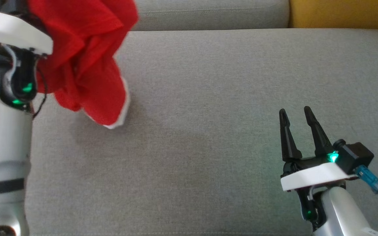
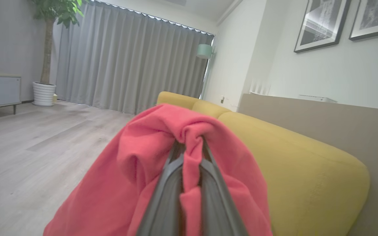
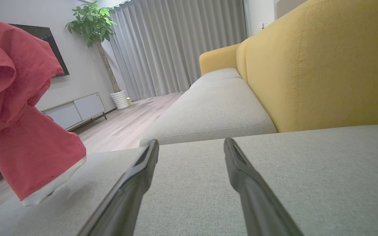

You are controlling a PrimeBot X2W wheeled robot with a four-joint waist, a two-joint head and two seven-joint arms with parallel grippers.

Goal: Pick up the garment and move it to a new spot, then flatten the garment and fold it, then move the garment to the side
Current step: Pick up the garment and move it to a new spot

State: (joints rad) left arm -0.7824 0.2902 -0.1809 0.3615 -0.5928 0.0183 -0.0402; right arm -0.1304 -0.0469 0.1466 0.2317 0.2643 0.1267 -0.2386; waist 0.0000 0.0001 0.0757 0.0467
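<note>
head cam: I look steeply down on grey sofa seat [image 1: 208, 131], close | left wrist: level along left hand [image 2: 191, 142], toward curtains [image 2: 126, 65] | right wrist: skims seat, low | wrists share curtains, yellow backrest [image 3: 323, 65], garment [image 3: 28, 147]

The garment [image 1: 84, 65] hangs at the far left over the seat cushion [image 1: 208, 131], bunched around the left gripper [image 2: 190, 144] — whether its lowest hem touches the cushion cannot be told. The right gripper [image 1: 295, 113] sits well apart at the near right, above the same cushion, pointing toward a second cushion [image 3: 208, 108] beyond — the backrest [image 3: 323, 65] stands to the right.
</note>
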